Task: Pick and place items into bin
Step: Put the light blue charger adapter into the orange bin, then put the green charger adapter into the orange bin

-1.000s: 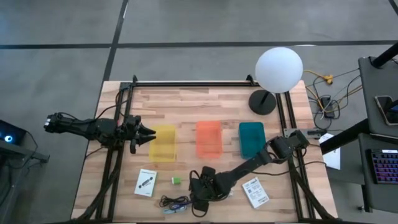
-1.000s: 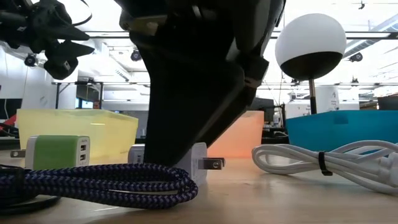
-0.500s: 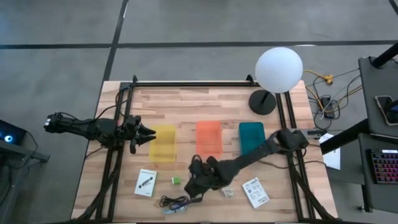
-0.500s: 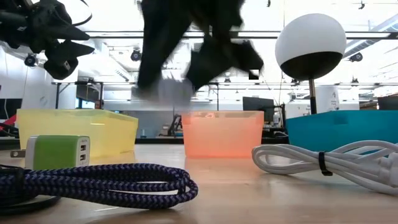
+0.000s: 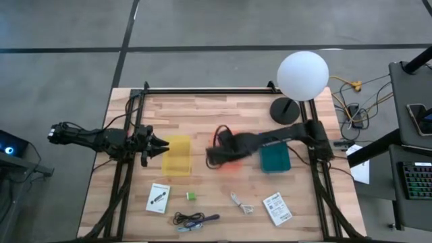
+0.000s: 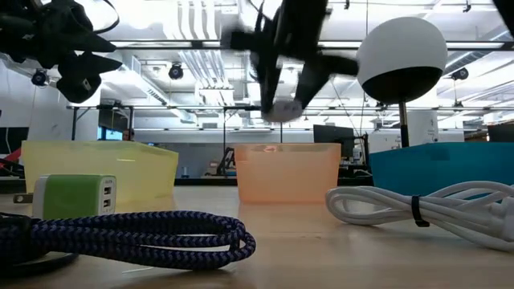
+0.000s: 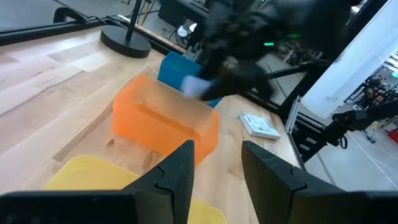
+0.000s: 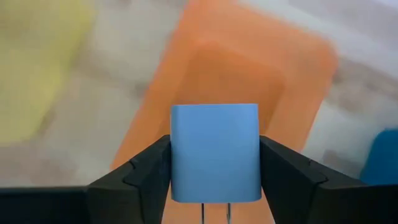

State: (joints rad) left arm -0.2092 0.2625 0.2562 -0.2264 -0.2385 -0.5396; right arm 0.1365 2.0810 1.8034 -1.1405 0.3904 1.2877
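Observation:
My right gripper (image 5: 217, 154) is shut on the tiny lavender cube (image 8: 214, 149), a plug with two metal prongs, and hovers over the orange bin (image 5: 228, 138). In the low view the cube (image 6: 281, 108) hangs in the air above that bin (image 6: 285, 172). My left gripper (image 5: 160, 145) waits open beside the yellow bin (image 5: 178, 155). Lying on the table near its near edge are a white packet (image 5: 158, 198), the green cube (image 5: 192, 196), the dark coiled cable (image 5: 192, 220), the whitish cable (image 5: 241, 204) and a second white packet (image 5: 277, 208). My right gripper pinches the lavender cube between its two fingers (image 8: 146, 171), one on each of two opposite side faces (image 8: 180, 155). The prongs (image 8: 214, 213) point back toward the wrist. The cube is lifted clear, above the orange bin.
A teal bin (image 5: 273, 152) stands right of the orange one. A white globe lamp (image 5: 302, 74) with a dark round base (image 5: 285, 110) stands at the far right of the table. Black rails (image 5: 128, 175) run along the table's left and right sides.
My right gripper has lifted the lavender cube from the table near the near edge, beside the dark cable. It has carried the cube up and toward the far edge, and it now hangs over the orange bin. The whitish cable, earlier covered by the arm, now shows.

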